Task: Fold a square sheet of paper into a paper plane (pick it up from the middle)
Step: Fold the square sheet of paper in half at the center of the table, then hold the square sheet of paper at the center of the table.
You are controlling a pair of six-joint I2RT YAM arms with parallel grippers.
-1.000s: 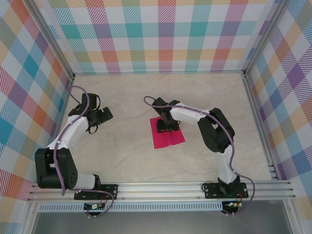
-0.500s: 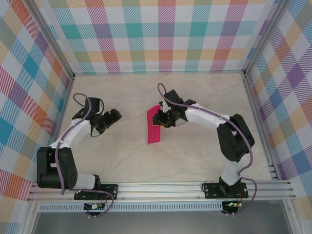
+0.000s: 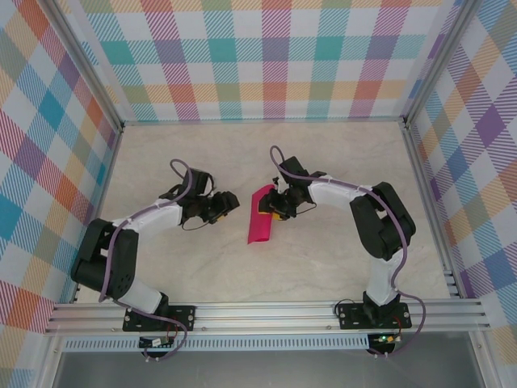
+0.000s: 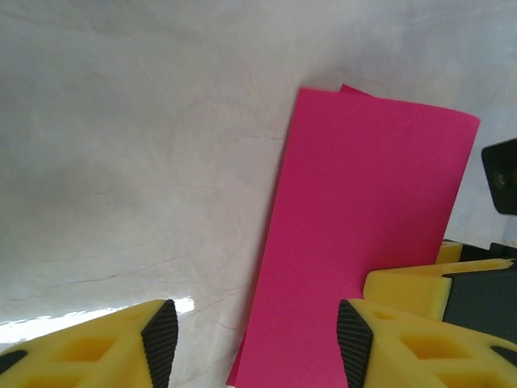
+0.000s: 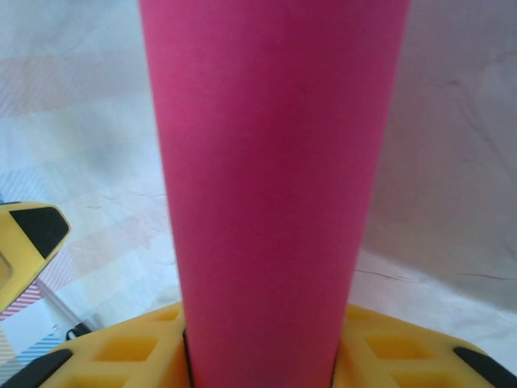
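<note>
Left end effector (image 3: 229, 204) closer, pink paper (image 3: 261, 222) folded

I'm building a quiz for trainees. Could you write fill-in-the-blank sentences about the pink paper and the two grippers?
The right gripper pinches the square sheet of paper, while the left gripper holds ___.
The left gripper's jaws stand ___.
In the top view the sheet lies ___ the two grippers.
Missing words: nothing; open; between

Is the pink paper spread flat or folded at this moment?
Folded: the paper is a narrow doubled strip in the right gripper; a second layer's corner peeks out.
</note>
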